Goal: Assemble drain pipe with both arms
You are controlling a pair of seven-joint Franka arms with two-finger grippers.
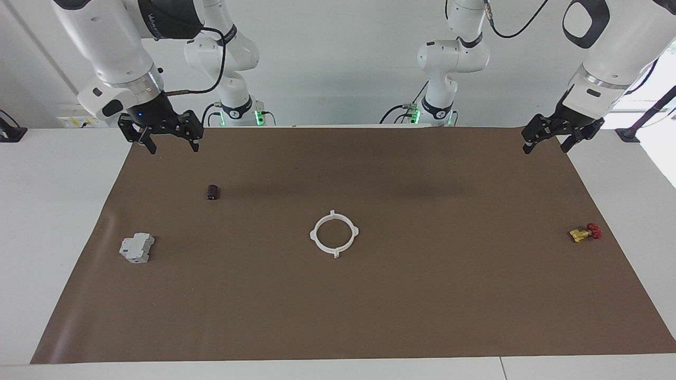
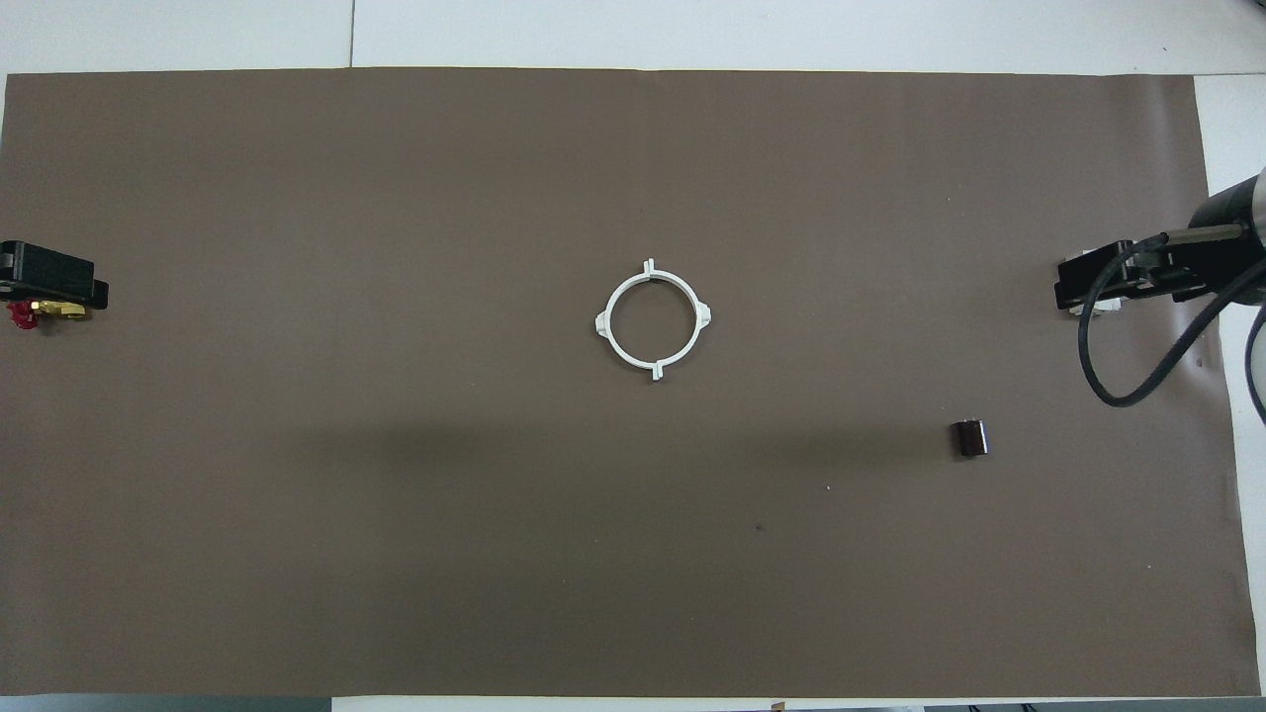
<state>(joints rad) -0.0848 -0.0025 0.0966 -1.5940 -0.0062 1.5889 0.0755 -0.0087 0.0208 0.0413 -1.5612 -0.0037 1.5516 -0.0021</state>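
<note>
The drain pipe [image 1: 313, 234] lies on the middle of the brown mat [image 1: 422, 316] as one closed white ring with four small tabs, its two half-rings joined. It shows the same way in the overhead view [image 2: 602, 321]. My right gripper [image 1: 174, 149] hangs open and empty in the air over the mat's edge at the right arm's end; from above it is seen over the grey block [image 2: 1108, 282]. My left gripper [image 1: 546, 150] hangs open and empty over the mat's edge at the left arm's end [image 2: 54, 282]. Both are far from the ring.
A grey boxy block [image 1: 137, 248] sits toward the right arm's end. A small dark cylinder [image 1: 213, 192] [image 2: 969, 438] lies nearer to the robots than the block. A yellow-and-red valve [image 1: 585, 233] [image 2: 40, 312] sits toward the left arm's end.
</note>
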